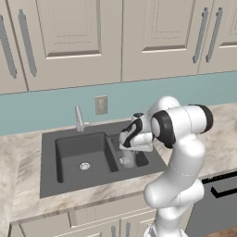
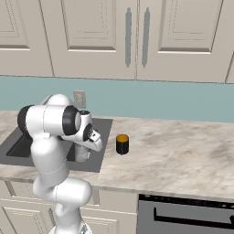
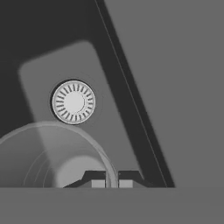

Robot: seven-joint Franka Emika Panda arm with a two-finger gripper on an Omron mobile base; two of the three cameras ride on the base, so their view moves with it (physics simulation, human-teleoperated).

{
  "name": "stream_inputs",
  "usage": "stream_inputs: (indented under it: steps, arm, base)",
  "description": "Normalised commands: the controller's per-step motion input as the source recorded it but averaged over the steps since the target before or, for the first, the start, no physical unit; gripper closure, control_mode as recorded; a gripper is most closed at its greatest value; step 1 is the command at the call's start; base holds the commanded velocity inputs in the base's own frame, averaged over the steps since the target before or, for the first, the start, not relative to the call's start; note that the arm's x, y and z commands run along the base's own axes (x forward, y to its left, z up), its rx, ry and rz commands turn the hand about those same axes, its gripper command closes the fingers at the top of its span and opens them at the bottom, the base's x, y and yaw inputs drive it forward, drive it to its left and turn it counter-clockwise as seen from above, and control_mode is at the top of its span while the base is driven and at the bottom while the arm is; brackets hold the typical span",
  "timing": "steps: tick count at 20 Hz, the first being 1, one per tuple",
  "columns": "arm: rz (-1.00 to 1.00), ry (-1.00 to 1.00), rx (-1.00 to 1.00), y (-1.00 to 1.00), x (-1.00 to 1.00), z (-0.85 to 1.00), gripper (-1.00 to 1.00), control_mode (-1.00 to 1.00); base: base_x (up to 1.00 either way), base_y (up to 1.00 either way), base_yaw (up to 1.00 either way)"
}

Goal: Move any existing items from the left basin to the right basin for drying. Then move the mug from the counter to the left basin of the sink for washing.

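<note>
1. Glass tumbler is pinched by its rim between the gripper's closed fingers, hanging over the right basin, drain at 11 o'clock in the hand view.
2. Thin-rim grip could slip, or the glass could tip on landing if let go too high.
3. Narrow basin walls crowd it; little sideways room.
4. Mug waits on the counter, at 3 o'clock of the sink; left basin lies open.

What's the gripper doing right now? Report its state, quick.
Gripper: closed, fingers pinching the rim of the clear glass tumbler, above the right basin.
</note>
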Motion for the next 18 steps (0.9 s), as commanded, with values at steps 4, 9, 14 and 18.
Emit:
stream_inputs:
  steps: [4,9,14,18]
  arm:
    - [0.0,0.02,0.0,0.03,0.0,-0.17,1.0,-1.0]
    - [0.0,0.01,0.0,0.11,0.01,-0.07,-1.0,-1.0]
    - [0.0,0.0,0.0,0.1,0.0,0.0,-1.0,-1.0]
    - [0.0,0.0,0.0,0.1,0.0,0.08,-1.0,-1.0]
  base:
    - [0.0,0.0,0.0]
    - [0.0,0.0,0.0]
    - [0.0,0.0,0.0]
    - [0.0,0.0,0.0]
